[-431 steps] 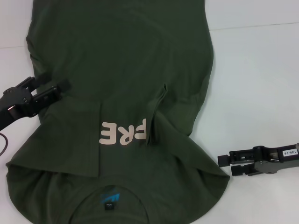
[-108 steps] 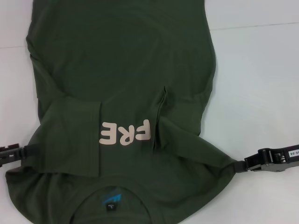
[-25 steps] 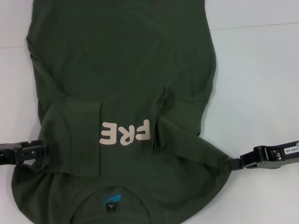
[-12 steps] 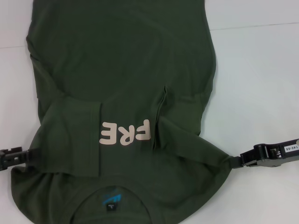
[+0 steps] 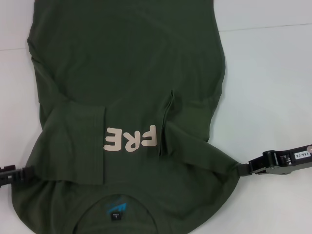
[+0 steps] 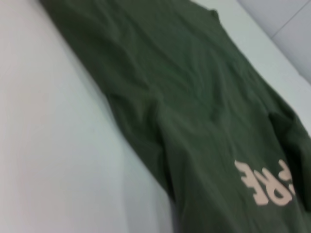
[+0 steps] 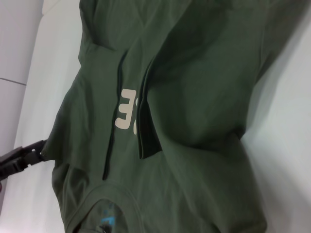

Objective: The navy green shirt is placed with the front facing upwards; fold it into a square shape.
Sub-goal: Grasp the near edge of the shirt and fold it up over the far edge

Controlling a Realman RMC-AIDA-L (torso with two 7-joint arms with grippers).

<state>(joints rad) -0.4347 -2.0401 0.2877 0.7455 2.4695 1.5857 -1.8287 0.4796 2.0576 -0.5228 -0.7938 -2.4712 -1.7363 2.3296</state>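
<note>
Navy green shirt (image 5: 126, 87) | hem cut off | right claw's tips gripping cloth, left claw open at the shirt edge

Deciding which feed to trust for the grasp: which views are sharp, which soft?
Head view: sharp, evenly lit, shirt lettering crisp. Left wrist view: soft, lettering smeared. Right wrist view: fairly clear, folds shadowed, left hand dark at the shirt edge.

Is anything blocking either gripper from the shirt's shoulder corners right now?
Nothing visible. The left gripper and right gripper are each already at an edge of the navy green shirt near its shoulders, with only the bare white table around them.
</note>
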